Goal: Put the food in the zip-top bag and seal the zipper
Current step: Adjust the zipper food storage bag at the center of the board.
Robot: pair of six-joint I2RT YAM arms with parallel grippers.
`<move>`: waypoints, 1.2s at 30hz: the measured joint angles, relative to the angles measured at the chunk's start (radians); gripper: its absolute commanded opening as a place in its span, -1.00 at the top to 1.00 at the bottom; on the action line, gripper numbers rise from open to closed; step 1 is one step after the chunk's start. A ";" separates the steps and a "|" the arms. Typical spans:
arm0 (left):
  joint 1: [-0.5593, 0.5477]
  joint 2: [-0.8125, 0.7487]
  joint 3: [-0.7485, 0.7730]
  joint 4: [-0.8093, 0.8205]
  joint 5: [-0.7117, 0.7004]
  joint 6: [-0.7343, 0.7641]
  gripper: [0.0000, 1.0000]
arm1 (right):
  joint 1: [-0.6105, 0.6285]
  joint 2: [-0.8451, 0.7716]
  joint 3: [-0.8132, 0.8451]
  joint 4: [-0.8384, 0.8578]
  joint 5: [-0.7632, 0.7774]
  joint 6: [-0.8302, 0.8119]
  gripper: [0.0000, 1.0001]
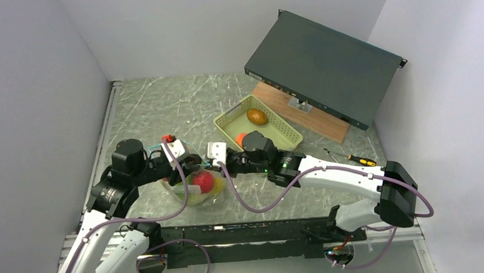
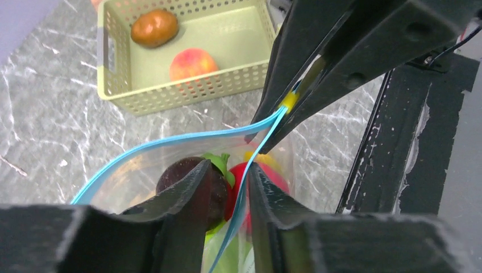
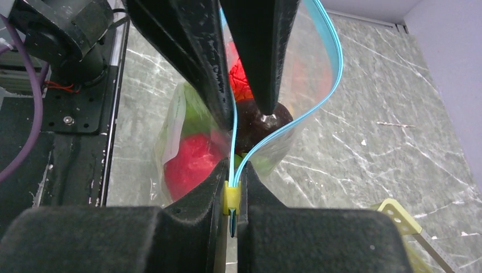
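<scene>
zipper (image 2: 170, 139) runs left-right, mouth up; right gripper (image 3: 232, 173) pinches its end, left gripper (image 2: 230, 168) half-open astride it

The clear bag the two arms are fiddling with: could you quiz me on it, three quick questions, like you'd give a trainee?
1. True or false: the zipper of the zip-top bag is closed from end to end.
2. What does the right gripper pinch? A) a red fruit B) the yellow slider C) a screwdriver
3. How many toy foods lie in the green basket?
Key: 1 false, its two sides gape apart. 2 B. 3 two, one peach-coloured and a brown piece.
</scene>
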 measured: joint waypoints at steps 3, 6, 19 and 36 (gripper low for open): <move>-0.003 0.027 0.003 -0.032 -0.031 -0.024 0.54 | -0.005 0.000 0.000 -0.001 0.001 0.008 1.00; -0.005 0.055 0.013 -0.066 -0.037 -0.048 0.63 | -0.006 -0.001 -0.010 0.020 0.005 0.030 1.00; -0.005 -0.076 -0.029 -0.078 -0.018 -0.162 0.96 | -0.033 -0.069 -0.174 0.219 0.034 0.235 -0.15; -0.005 -0.083 -0.035 -0.078 -0.022 -0.222 0.48 | -0.085 -0.002 -0.246 0.462 -0.124 0.480 0.75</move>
